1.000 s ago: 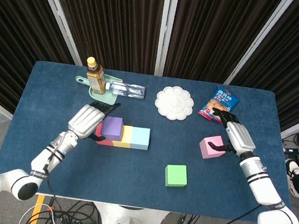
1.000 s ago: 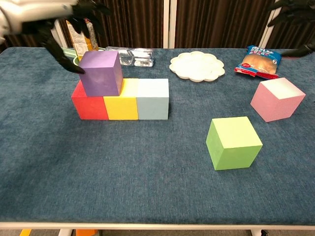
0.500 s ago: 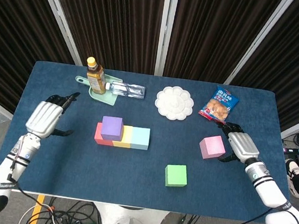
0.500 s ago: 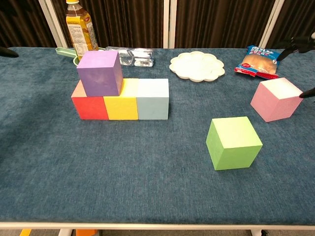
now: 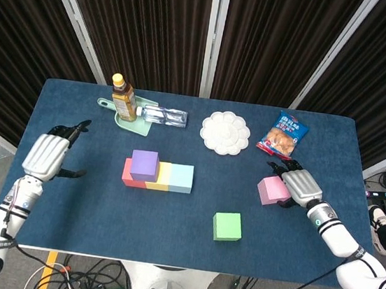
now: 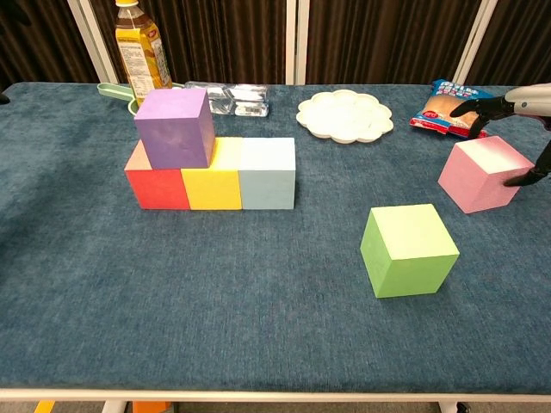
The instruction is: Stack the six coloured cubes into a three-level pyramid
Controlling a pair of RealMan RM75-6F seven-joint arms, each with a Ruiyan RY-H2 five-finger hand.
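On the counter (image 5: 66,199), the left hand (image 5: 47,155) has pulled well away from the purple cube (image 5: 144,164), leaving it seated on the red (image 6: 155,185) and yellow (image 6: 213,182) cubes; its fingers are apart, empty. The right hand (image 5: 296,185) has closed in on the pink cube (image 5: 272,190), fingers spread around it, touching but apparently not yet clamped.
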